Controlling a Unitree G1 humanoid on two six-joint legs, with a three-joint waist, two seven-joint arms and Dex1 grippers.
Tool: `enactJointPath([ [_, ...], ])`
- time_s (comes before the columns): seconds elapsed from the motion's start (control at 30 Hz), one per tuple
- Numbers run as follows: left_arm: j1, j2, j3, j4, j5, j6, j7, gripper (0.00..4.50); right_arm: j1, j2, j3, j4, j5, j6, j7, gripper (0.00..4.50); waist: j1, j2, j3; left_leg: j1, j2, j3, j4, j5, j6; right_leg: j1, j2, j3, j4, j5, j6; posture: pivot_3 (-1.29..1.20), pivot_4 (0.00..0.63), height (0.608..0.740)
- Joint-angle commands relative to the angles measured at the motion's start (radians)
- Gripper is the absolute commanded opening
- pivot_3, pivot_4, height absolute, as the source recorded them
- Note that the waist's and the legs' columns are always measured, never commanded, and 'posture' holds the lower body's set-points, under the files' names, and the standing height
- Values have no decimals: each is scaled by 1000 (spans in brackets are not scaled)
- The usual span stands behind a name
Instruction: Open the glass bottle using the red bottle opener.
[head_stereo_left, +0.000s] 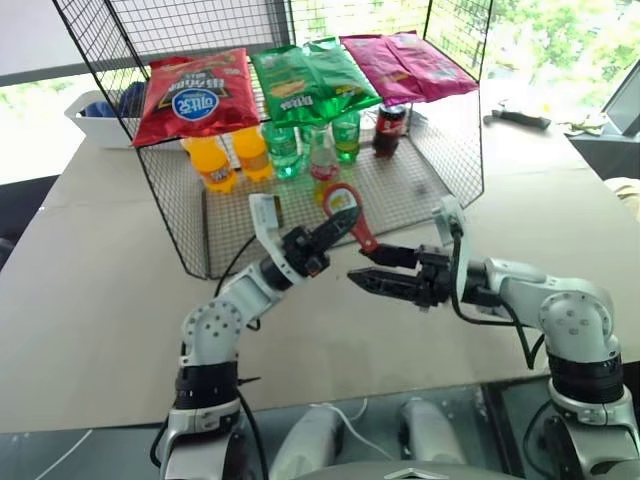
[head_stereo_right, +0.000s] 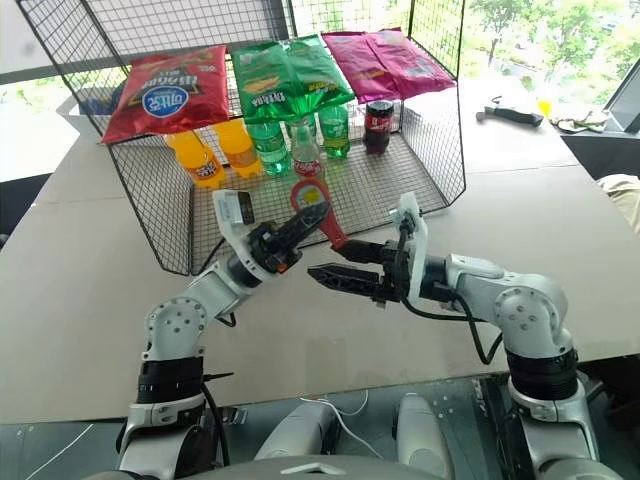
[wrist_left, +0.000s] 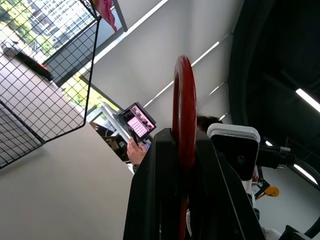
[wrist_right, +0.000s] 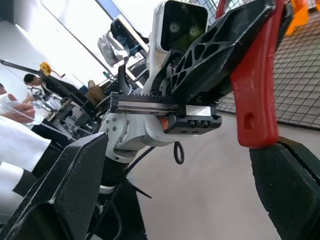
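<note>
My left gripper (head_stereo_left: 338, 222) is shut on the red bottle opener (head_stereo_left: 362, 235) and holds it in the air in front of the wire basket, loop head up and handle slanting down. The left wrist view shows the opener (wrist_left: 184, 110) edge-on, pinched between the black fingers (wrist_left: 155, 200). My right gripper (head_stereo_left: 368, 270) points left and stands open, with the handle's end just above it. In the right wrist view the red handle (wrist_right: 257, 100) hangs beside one finger (wrist_right: 290, 185); I cannot tell whether they touch. The glass bottle (head_stereo_left: 323, 162) stands upright inside the basket, behind the opener.
The wire basket (head_stereo_left: 440, 150) lies on the table with three chip bags (head_stereo_left: 195, 95) on top. Inside it stand orange soda bottles (head_stereo_left: 212, 162), green bottles (head_stereo_left: 283, 148) and a dark cola bottle (head_stereo_left: 389, 130). A white bin (head_stereo_left: 95, 115) sits back left and a black tool (head_stereo_left: 518, 118) back right.
</note>
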Motion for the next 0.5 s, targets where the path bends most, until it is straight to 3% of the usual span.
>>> enactJointPath([
  [0.03,-6,3,-29,-21,11,-1,-37,61,-35,3,-12,-10,64,22,-54,4500,-1,0,0,0,0,0,0,0,0,0,0,0,0,0,0,0,150,740],
  [0.2,-1,5,-51,-20,20,9,-62,61,-47,1,-6,-6,100,34,-86,4500,-1,0,0,0,0,0,0,0,0,0,0,0,0,0,0,0,150,740],
  [0.23,0,6,-55,-21,22,9,-65,0,-48,-2,-4,-7,106,35,-86,3923,-2,0,0,0,0,0,0,0,0,0,0,0,0,0,0,0,150,740],
  [0.3,1,7,-56,-20,24,8,-69,0,-46,-9,0,-12,121,43,-83,3182,-1,0,0,0,0,0,0,0,0,0,0,0,0,0,0,0,150,740],
  [0.37,0,9,-55,-16,28,8,-73,0,-43,-18,7,-16,131,49,-78,1959,-1,0,0,0,0,0,0,0,0,0,0,0,0,0,0,0,150,740],
  [0.5,-4,14,-53,-10,33,13,-81,0,-43,-31,21,-19,133,53,-65,122,-2,0,0,0,0,1,0,0,0,0,0,0,0,0,0,0,150,740],
])
